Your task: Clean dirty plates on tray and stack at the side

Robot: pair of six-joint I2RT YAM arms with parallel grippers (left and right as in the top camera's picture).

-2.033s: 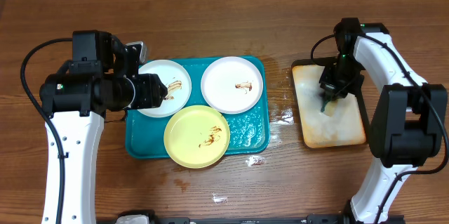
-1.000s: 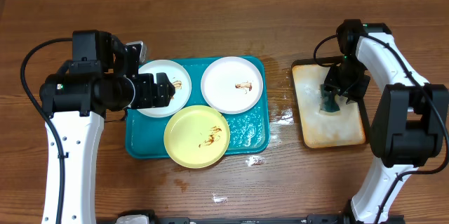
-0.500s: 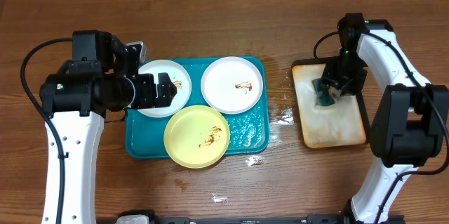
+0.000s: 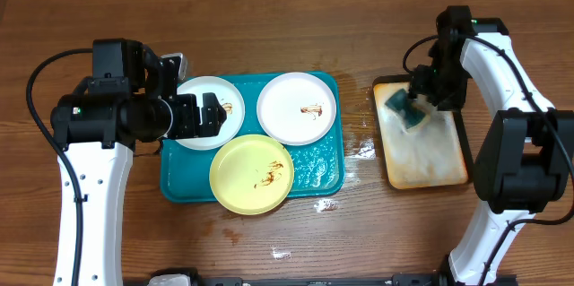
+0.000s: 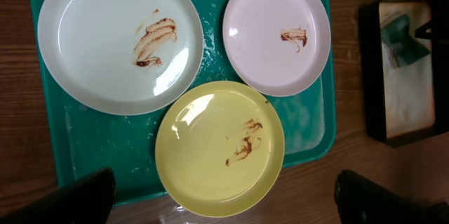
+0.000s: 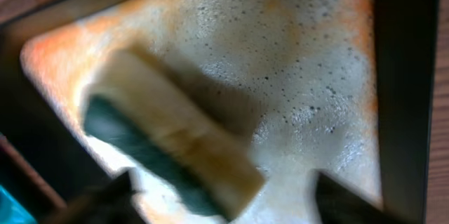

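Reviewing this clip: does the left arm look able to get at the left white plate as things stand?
Probably yes. The left tool hangs open right over the left white plate, whose smeared face shows bare in the wrist view, with nothing lying on it.

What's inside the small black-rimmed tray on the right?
A green-and-yellow sponge lies on the stained beige floor of the black-rimmed tray. The right gripper hides its far corner.
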